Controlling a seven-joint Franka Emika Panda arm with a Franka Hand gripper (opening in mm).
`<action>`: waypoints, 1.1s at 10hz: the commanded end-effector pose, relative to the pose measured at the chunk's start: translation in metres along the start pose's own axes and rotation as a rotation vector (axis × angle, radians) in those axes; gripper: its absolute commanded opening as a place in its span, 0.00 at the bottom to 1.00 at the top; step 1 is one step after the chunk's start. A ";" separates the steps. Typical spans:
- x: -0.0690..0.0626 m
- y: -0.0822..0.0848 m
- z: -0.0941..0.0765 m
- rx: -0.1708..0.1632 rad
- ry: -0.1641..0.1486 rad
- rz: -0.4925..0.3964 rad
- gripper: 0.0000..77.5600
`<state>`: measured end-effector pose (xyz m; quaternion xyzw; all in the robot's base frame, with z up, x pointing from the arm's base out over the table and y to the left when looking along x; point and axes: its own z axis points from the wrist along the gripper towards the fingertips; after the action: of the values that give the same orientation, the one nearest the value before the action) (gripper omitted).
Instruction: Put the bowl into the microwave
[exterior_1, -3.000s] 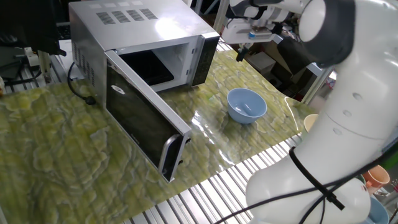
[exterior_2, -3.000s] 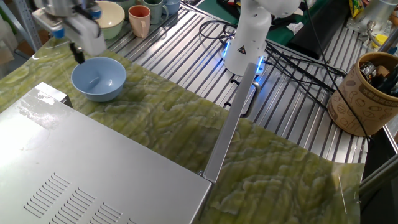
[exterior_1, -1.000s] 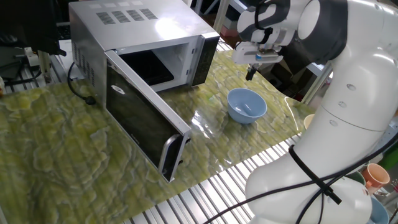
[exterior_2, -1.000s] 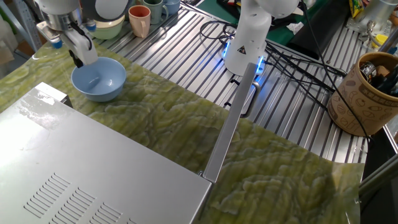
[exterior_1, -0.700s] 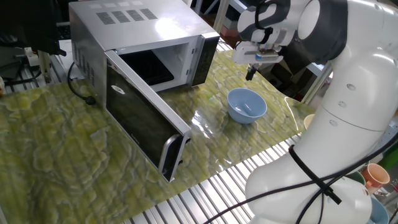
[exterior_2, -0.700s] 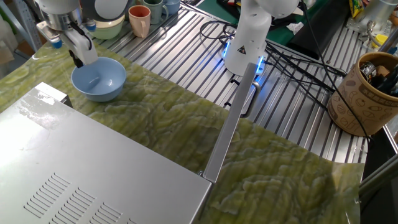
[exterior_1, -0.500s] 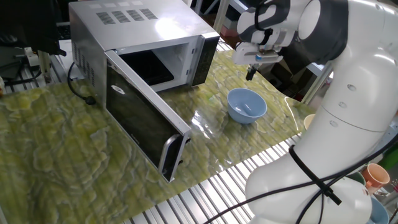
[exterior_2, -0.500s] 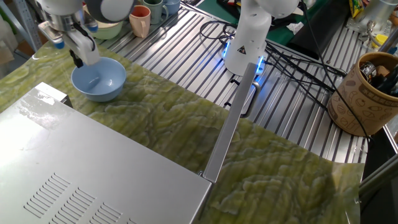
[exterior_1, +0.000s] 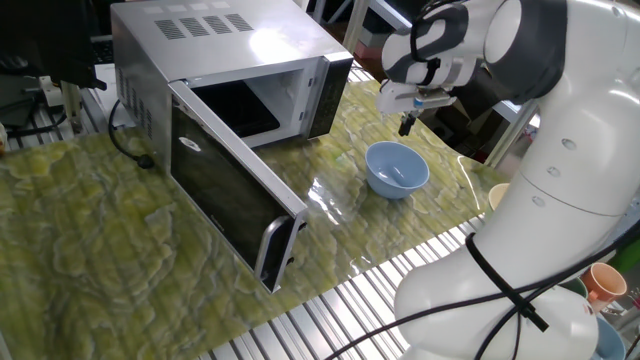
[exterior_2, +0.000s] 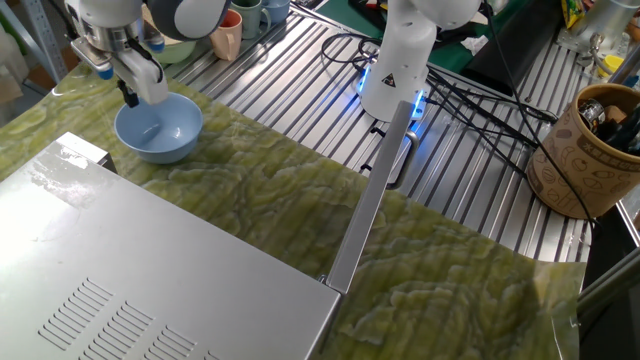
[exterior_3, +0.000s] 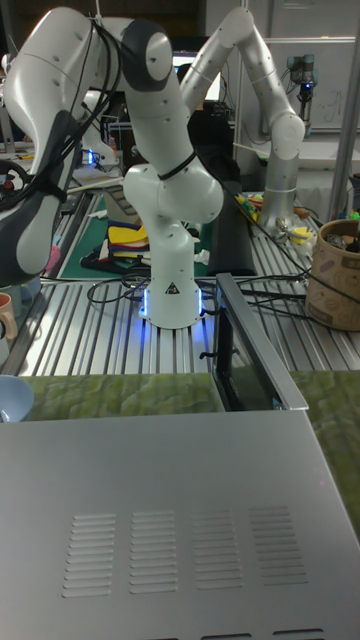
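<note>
The light-blue bowl (exterior_1: 397, 168) sits upright on the green mat, to the right of the microwave (exterior_1: 230, 55); it also shows in the other fixed view (exterior_2: 158, 128) and as a sliver in the tall view (exterior_3: 8, 398). The microwave's door (exterior_1: 228, 190) hangs wide open and its cavity shows nothing inside. My gripper (exterior_1: 405, 123) hangs just above the bowl's far rim. In the other fixed view the gripper (exterior_2: 138, 95) looks shut, a dark fingertip (exterior_2: 128, 98) outside the rim. It holds nothing.
A cream bowl and several mugs (exterior_2: 225, 30) stand on the slatted metal table behind the bowl. The robot base (exterior_2: 395, 70) and cables lie to the right, and a brown holder (exterior_2: 590, 150) of tools stands far right. The open door's edge (exterior_2: 370, 200) juts out.
The gripper has come down from high above the mat to just over the bowl's rim and turned a little. The bowl and microwave have not moved.
</note>
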<state>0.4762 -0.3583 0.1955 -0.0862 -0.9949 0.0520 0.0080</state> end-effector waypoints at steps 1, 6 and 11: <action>0.007 -0.009 0.001 0.001 0.014 -0.013 0.01; 0.020 -0.033 0.017 -0.018 0.010 -0.030 0.01; 0.020 -0.033 0.017 -0.065 0.021 0.039 0.01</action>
<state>0.4515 -0.3885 0.1815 -0.1067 -0.9939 0.0207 0.0156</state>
